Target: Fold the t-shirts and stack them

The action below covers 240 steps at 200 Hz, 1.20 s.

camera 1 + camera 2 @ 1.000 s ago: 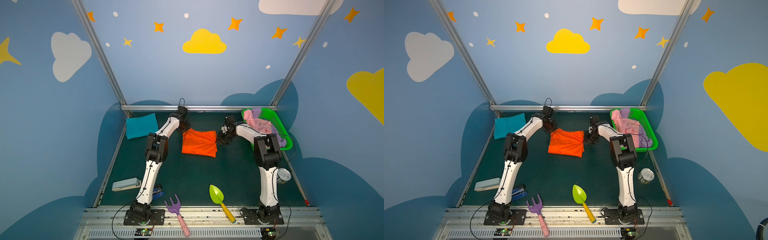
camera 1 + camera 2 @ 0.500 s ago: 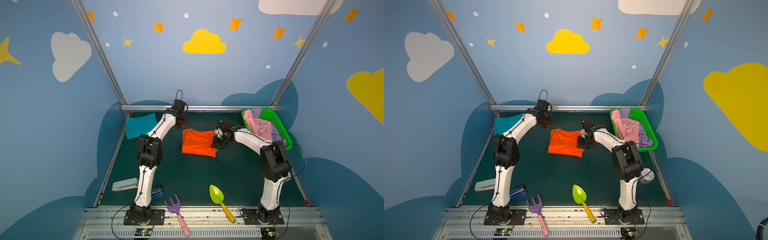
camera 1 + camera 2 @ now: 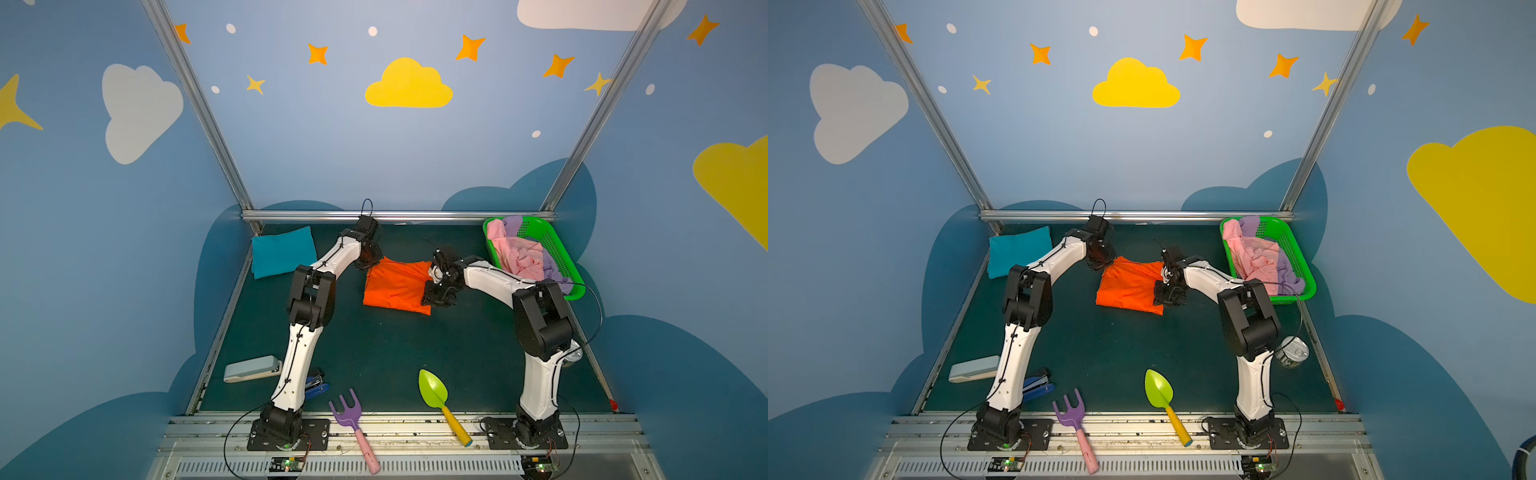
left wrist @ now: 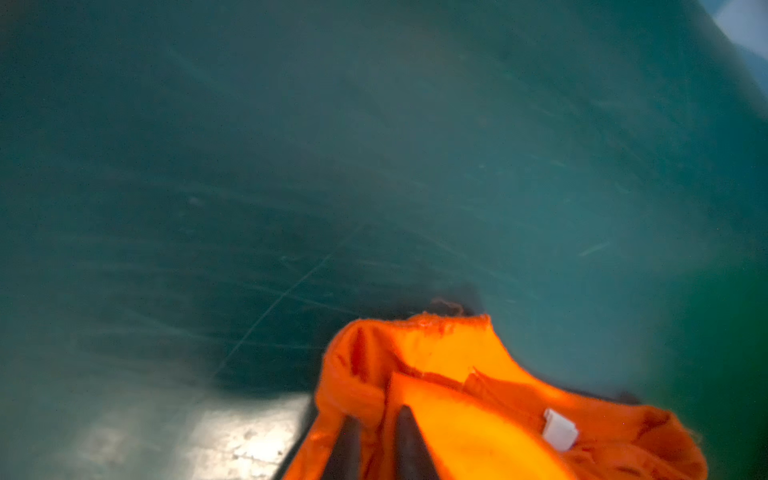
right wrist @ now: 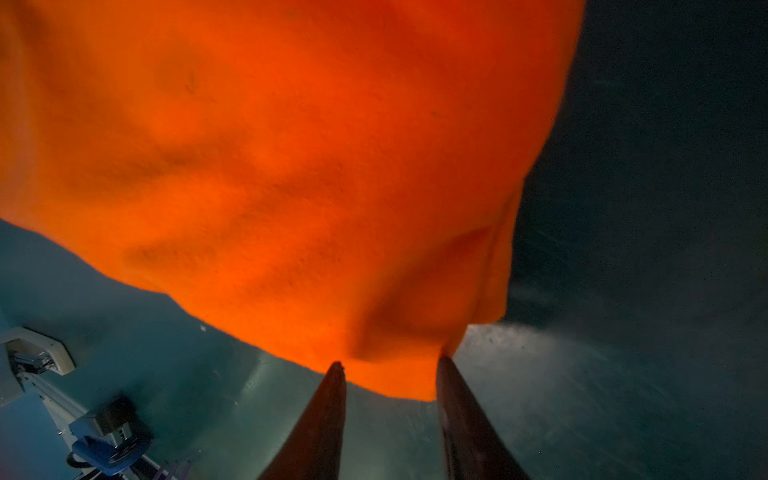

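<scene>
**Item 1, left gripper (image 4: 376,436).** Fingers (image 4: 409,444) are drawn together with a fold of the orange t-shirt (image 4: 457,374) pinched between them. The white neck label (image 4: 559,430) sits just beside the pinch. In both top views the grip is at the shirt's back corner, on the side away from the green basket (image 3: 559,253).

**Item 2, right gripper (image 5: 390,362).** Fingers (image 5: 328,415) stand part-way apart. A corner of the same shirt lies loosely in the gap, not yet gripped. The gripper is at the shirt's front corner, on the basket's side.

**Item 3, orange t-shirt (image 3: 395,286).** It is folded to a rough rectangle on the dark green mat (image 3: 374,345), near the basket and to its left. The pinched back corner is raised off the mat.

**Item 4, teal t-shirt (image 3: 282,251).** It is folded and lying flat, well apart from the basket, far to its left beyond the orange t-shirt.

**Item 5, pink t-shirt (image 3: 519,257) and lilac t-shirt (image 3: 552,270).** Both are crumpled inside the basket, with the pink one uppermost.
</scene>
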Each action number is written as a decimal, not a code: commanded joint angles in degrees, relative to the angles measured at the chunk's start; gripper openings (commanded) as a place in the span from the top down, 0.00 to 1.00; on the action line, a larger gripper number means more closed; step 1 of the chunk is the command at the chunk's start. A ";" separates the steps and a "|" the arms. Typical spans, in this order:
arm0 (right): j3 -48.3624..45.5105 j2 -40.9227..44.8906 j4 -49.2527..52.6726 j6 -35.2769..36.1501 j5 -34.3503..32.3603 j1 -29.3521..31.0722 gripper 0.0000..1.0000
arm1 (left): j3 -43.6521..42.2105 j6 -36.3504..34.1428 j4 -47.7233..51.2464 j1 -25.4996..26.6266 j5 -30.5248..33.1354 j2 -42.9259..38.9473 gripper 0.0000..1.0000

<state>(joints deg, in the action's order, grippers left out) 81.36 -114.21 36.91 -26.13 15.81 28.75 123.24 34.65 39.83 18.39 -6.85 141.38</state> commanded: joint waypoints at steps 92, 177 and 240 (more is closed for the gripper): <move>-6.69 -0.17 3.32 0.70 -2.37 0.69 0.96 | -4.70 0.25 0.35 -1.96 0.60 -7.13 0.88; -7.22 8.84 7.03 1.28 -5.30 0.60 0.70 | -13.45 1.74 -4.12 -1.29 2.56 -14.14 0.46; -4.02 8.51 3.97 -0.30 -1.31 1.00 0.68 | -3.98 0.16 -0.64 3.01 2.02 -5.77 0.49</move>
<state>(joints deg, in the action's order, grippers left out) 75.81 -106.37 41.89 -25.43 12.49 29.23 114.48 36.10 36.53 20.10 -5.52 130.50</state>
